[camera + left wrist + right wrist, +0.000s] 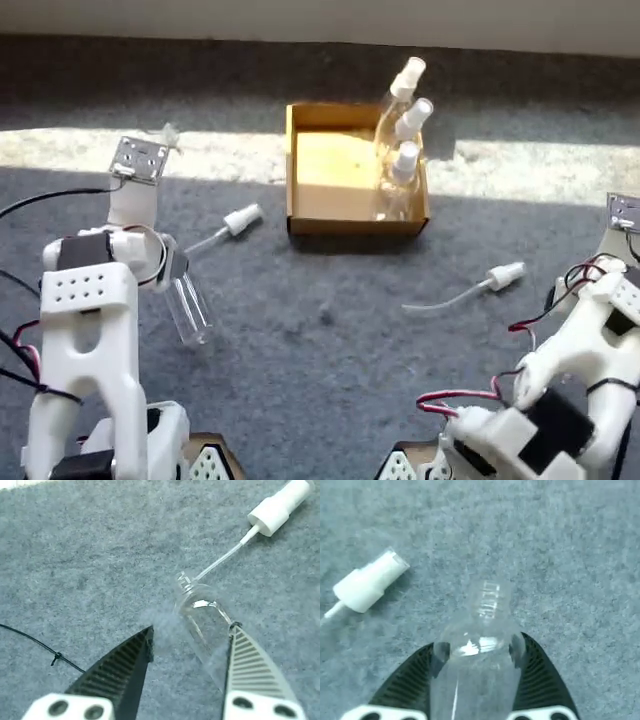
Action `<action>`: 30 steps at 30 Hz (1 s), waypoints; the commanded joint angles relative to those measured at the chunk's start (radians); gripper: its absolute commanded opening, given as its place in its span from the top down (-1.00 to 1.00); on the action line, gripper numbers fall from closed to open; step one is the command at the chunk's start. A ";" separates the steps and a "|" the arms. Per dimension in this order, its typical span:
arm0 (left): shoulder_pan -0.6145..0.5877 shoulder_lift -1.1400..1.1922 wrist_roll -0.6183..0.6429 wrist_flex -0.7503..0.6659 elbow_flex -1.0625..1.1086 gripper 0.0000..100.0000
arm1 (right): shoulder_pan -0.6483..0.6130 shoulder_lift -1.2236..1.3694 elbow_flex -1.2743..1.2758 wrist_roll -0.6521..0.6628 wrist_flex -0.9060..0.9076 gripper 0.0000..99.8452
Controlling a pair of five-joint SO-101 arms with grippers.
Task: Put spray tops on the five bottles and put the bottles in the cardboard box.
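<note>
A bright band of sunlight crosses the far part of the grey felt-covered desk (330,310) and lights the inside of the open brown cardboard box (350,226). The far edge beyond it and the whole near half lie in even shade. The box throws a dark shadow along its right side. The clear plastic bottle (472,665) in my right end effector (479,645) shows small white glints at its shoulder, and the white plastic spray top (367,585) beside it casts a soft shadow.
</note>
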 commanded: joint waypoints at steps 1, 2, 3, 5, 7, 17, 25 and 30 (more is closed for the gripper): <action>0.019 -0.079 0.058 -0.121 0.133 0.54 | 0.038 0.191 -0.102 0.008 -0.053 0.98; 0.021 -0.090 0.064 -0.147 0.168 0.54 | 0.045 0.245 -0.128 0.008 -0.059 0.98; 0.022 -0.102 0.064 -0.172 0.202 0.54 | 0.047 0.292 -0.159 0.009 -0.061 0.96; 0.024 -0.127 0.064 -0.213 0.252 0.54 | 0.056 0.360 -0.220 0.011 -0.062 0.86; 0.024 -0.150 0.064 -0.235 0.283 0.54 | 0.064 0.398 -0.266 0.009 -0.059 0.74; 0.059 -0.170 0.064 -0.233 0.298 0.54 | 0.041 0.309 -0.309 -0.037 0.117 0.64; 0.058 -0.171 0.064 -0.233 0.298 0.54 | 0.012 0.263 -0.400 -0.183 0.127 0.42; 0.056 -0.174 0.064 -0.233 0.298 0.54 | -0.018 0.263 -0.398 -0.181 0.128 0.35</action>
